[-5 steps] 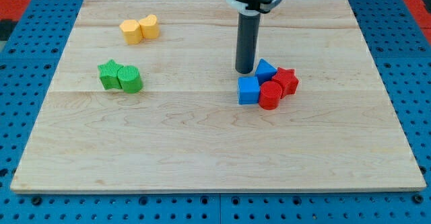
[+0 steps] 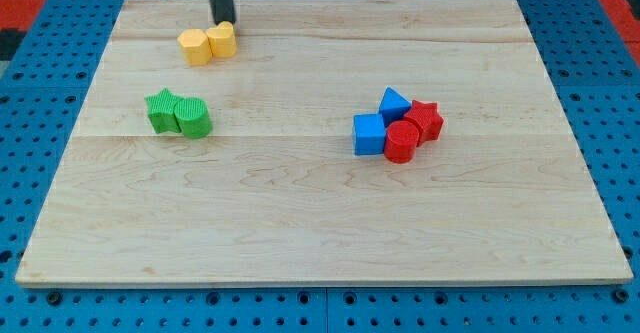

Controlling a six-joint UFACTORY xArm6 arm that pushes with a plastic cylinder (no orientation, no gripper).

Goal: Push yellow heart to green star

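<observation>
The yellow heart [image 2: 223, 39] lies near the view's top left, touching a second yellow block [image 2: 194, 47] on its left. The green star [image 2: 161, 109] sits lower down at the left, touching a green cylinder [image 2: 194, 119] on its right. My tip [image 2: 222, 22] stands at the upper edge of the yellow heart, right against it or nearly so. The heart is above and to the right of the green star.
A cluster lies right of centre: a blue triangle [image 2: 394, 102], a blue cube [image 2: 368, 134], a red star [image 2: 427, 119] and a red cylinder [image 2: 402, 142]. The wooden board [image 2: 320, 233] ends at a blue pegboard surround on all sides.
My tip has moved from beside the blue triangle at the centre right to the top left, just above the yellow heart. No block has visibly moved.
</observation>
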